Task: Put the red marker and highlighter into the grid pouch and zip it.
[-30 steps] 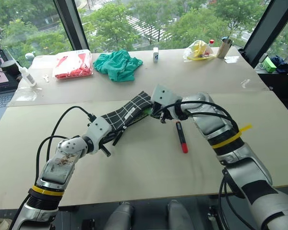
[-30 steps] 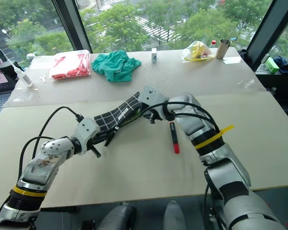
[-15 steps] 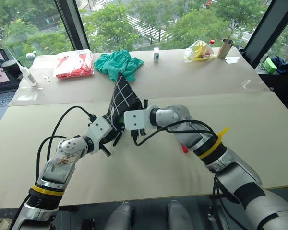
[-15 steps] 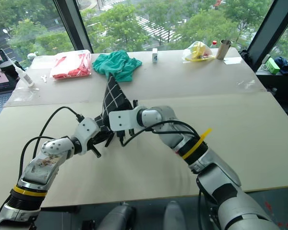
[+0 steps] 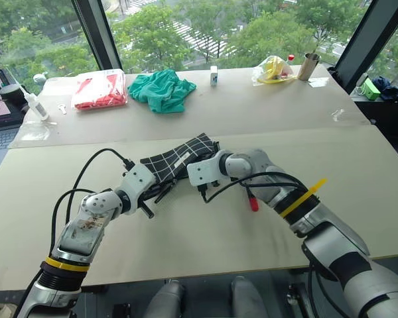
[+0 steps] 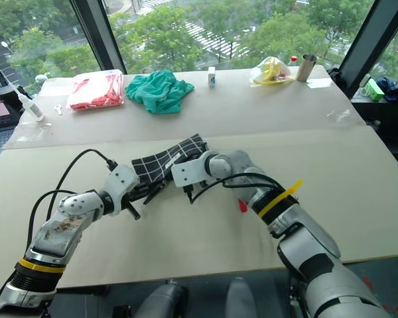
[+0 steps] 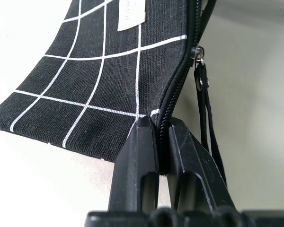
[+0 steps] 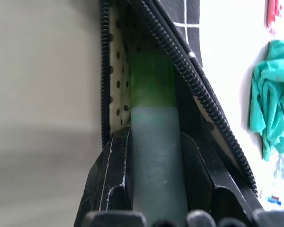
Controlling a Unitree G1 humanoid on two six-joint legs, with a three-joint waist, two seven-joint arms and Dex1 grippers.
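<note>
The highlighter (image 8: 154,156) sits clamped between my right gripper's (image 8: 154,189) fingers, its green cap already poked into the mouth of the pouch (image 5: 179,158), between the two zipper rows and against the dotted lining. My left gripper (image 7: 158,142) is shut tight on the pouch's corner at the zipper's end, with the pull strap (image 7: 206,118) hanging just beside it. To do this step well, I judge I should keep the left pinch firm so the mouth stays taut, push the highlighter in along the pouch's length rather than across it, and let go only once the body is past the zipper teeth, so nothing snags when I zip. The marker (image 5: 251,199) lies on the table (image 5: 358,172) at about 4 o'clock from the pouch, partly under my right forearm, not yet picked up; it goes in after. By my count: one highlighter, one marker, one pouch, two grippers. Further out, at 12 o'clock from the pouch, lie one green cloth (image 5: 162,89), one red-and-clear bag (image 5: 101,90) at 11 o'clock, and one metal cup (image 5: 310,65) at 1 o'clock.
</note>
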